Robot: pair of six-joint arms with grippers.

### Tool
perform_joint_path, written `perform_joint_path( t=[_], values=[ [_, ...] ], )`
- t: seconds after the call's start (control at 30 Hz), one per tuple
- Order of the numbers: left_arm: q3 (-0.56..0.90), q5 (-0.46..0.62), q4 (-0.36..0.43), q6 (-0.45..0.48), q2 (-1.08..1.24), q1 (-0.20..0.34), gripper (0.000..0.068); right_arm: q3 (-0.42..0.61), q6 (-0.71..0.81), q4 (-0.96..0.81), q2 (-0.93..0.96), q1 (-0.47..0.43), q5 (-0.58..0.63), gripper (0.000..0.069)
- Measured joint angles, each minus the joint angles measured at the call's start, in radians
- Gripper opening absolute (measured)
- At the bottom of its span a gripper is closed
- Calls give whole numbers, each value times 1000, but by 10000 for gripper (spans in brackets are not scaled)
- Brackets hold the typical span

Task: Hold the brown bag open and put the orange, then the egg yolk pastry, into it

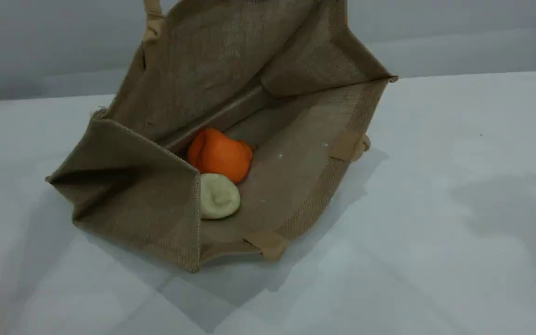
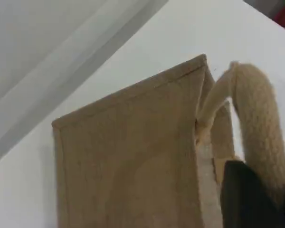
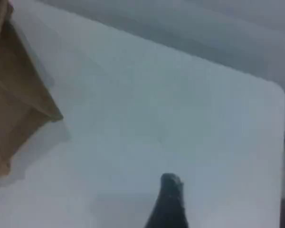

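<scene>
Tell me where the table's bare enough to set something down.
Widest free patch: the table right of the jute tote bag. Also bare: the strip in front of the bag's mouth and a narrower patch to its left. Crowded: inside the bag, where the orange and egg yolk pastry touch by the left wall.

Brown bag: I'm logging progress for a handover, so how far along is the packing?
Done: the orange and the egg yolk pastry both lie inside the brown bag. In hand: the left gripper holds its handle up. Left: nothing to load; the right gripper is open and holds nothing.
</scene>
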Motion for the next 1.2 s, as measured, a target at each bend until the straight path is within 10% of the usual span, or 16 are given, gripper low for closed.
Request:
perform_joint_path(
  t=[0.4, 0.97, 1.2],
  values=[
    [0, -1, 86, -162, -24, 0, 512, 0, 6, 2, -83, 0, 66, 533],
    [9, 2, 403, -485, -298, 0, 529, -1, -6, 103, -492, 1, 280, 533],
    [166, 2, 402, -518, -495, 0, 529, -1, -22, 125, -674, 1, 348, 533]
  ],
)
